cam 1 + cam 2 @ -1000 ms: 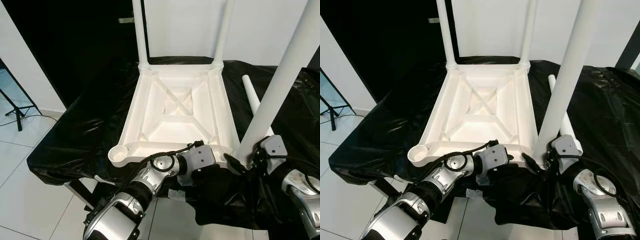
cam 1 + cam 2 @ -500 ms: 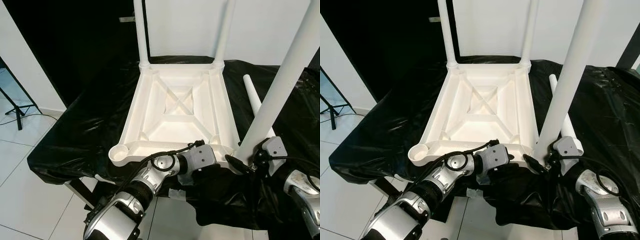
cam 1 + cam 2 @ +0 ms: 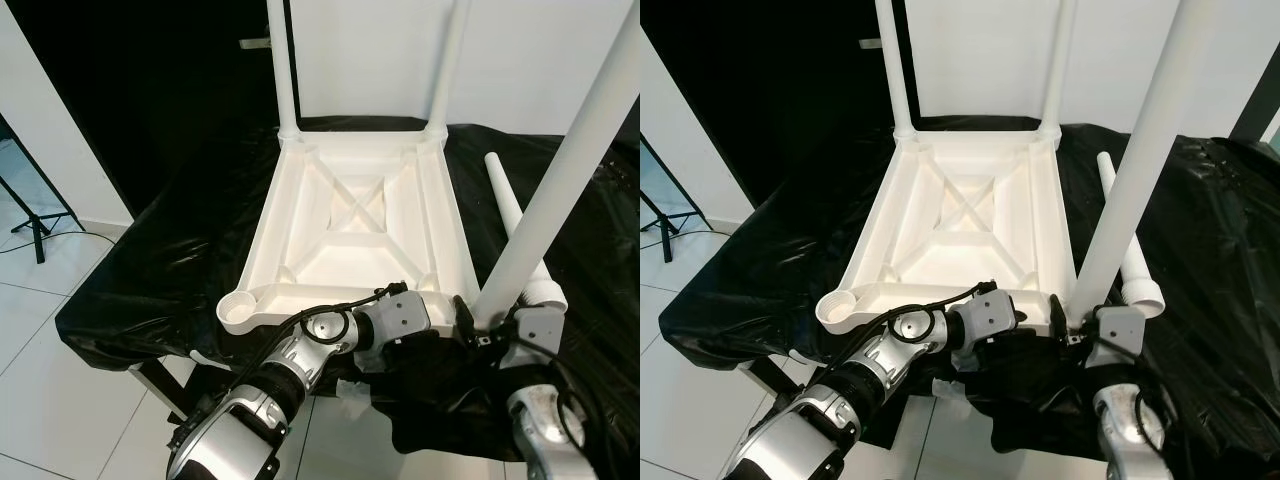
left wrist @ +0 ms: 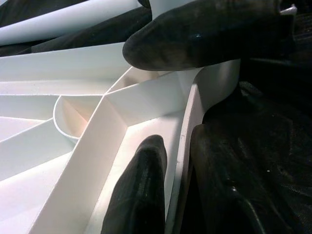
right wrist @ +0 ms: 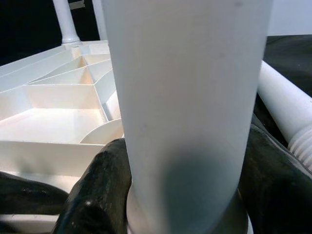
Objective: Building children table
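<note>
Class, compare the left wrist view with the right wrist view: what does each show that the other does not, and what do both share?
Left wrist view: the left end effector closed on the tabletop rim beside black sheeting. Right wrist view: the right end effector clasping the upright leg, a loose leg lying on the sheeting, and a fitted far leg. Both: the upturned white tabletop's ribbed underside.
</note>
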You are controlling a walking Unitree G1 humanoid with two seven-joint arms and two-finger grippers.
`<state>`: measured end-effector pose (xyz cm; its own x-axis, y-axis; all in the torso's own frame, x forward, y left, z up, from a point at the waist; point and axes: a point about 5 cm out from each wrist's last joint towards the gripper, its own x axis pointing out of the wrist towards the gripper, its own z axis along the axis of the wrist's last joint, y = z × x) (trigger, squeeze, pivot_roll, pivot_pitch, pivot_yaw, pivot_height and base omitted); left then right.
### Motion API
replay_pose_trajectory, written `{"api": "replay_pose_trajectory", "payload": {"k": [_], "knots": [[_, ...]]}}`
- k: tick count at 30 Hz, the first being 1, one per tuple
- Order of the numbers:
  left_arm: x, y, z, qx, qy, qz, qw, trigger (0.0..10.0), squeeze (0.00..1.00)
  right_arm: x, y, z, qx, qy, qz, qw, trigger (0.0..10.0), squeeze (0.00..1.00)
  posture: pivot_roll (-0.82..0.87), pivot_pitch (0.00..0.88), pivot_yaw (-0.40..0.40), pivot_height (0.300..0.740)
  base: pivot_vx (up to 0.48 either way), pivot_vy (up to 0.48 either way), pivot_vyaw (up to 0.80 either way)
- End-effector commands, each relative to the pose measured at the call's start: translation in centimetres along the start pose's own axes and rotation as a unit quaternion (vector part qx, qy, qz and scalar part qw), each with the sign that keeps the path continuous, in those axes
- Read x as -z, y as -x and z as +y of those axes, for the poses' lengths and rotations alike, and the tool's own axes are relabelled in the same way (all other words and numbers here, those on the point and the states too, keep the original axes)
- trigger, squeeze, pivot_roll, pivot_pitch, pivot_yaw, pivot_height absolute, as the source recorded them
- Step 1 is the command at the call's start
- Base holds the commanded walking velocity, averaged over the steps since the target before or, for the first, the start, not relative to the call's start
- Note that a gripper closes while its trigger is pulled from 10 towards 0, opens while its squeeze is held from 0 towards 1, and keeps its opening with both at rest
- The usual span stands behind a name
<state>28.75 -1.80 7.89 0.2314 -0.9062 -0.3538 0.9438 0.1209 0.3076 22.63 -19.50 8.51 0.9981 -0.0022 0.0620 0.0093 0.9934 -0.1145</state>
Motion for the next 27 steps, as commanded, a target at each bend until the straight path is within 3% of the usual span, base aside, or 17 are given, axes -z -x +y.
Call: {"api": "replay_pose_trajectory", "payload": {"k": [1,6,7,11,12,13,15,18,19,21,25,27], "knots": [[3.6,0.8,-1.8,0.032,0.036,0.077,0.996,10.0,0.00,1.4,0.2,-0.4,0.032,-0.015,0.037,0.999,0.0,0.00,0.14,0.000,0.031,0.740,0.000,0.000,0.00],[3.5,0.8,-1.7,0.029,0.037,0.076,0.996,10.0,0.00,0.8,0.0,0.7,0.020,-0.011,0.017,1.000,0.0,0.00,0.14,0.000,0.028,0.740,0.000,0.000,0.00],[3.5,0.7,-1.8,0.029,0.037,0.076,0.996,10.0,0.00,0.7,-0.2,0.9,0.021,-0.013,0.014,1.000,1.4,0.00,0.14,0.000,0.028,0.740,0.000,0.000,0.00],[3.6,0.7,-1.9,0.030,0.037,0.075,0.996,10.0,0.00,0.7,-0.2,1.4,0.017,-0.011,0.013,1.000,1.4,0.00,0.14,0.000,0.027,0.740,0.000,0.000,0.00],[3.6,0.7,-1.9,0.030,0.037,0.075,0.996,10.0,0.00,0.7,-0.3,1.5,0.008,-0.009,0.012,1.000,10.0,0.00,0.14,0.000,0.026,0.740,0.000,0.000,0.00],[3.6,0.7,-1.9,0.030,0.038,0.076,0.996,10.0,0.00,0.5,-0.4,1.5,-0.011,-0.008,0.007,1.000,10.0,1.00,0.14,0.000,0.026,0.740,0.000,0.000,0.00],[3.6,0.7,-1.9,0.030,0.038,0.076,0.996,10.0,0.00,0.5,-0.4,1.5,-0.011,-0.008,0.007,1.000,10.0,1.00,0.14,0.000,0.026,0.740,0.000,0.000,0.00],[3.7,0.8,-1.9,0.029,0.039,0.076,0.996,10.0,0.00,0.1,-0.9,0.8,-0.063,0.004,-0.001,0.998,10.0,1.00,0.14,0.000,0.026,0.740,0.000,0.000,0.00],[3.6,0.7,-2.0,0.030,0.039,0.076,0.996,10.0,0.00,-0.2,-1.5,0.0,-0.111,0.024,-0.004,0.994,10.0,0.00,0.13,0.000,0.027,0.740,0.000,0.000,0.00],[3.6,0.7,-2.0,0.030,0.040,0.075,0.996,10.0,0.00,-0.4,-1.8,-0.5,-0.142,0.038,-0.003,0.989,10.0,0.00,0.13,0.000,0.028,0.740,0.000,0.000,0.00],[3.6,0.5,-2.2,0.034,0.041,0.074,0.996,10.0,0.00,-1.3,-2.9,-3.4,-0.209,0.051,0.010,0.976,10.0,0.00,0.12,0.000,0.030,0.740,0.000,0.000,0.00],[3.6,0.5,-2.2,0.033,0.041,0.074,0.996,10.0,0.00,-1.4,-2.7,-3.7,-0.241,0.058,0.019,0.969,10.0,0.00,0.13,0.000,0.028,0.740,0.000,0.000,0.00]]}}
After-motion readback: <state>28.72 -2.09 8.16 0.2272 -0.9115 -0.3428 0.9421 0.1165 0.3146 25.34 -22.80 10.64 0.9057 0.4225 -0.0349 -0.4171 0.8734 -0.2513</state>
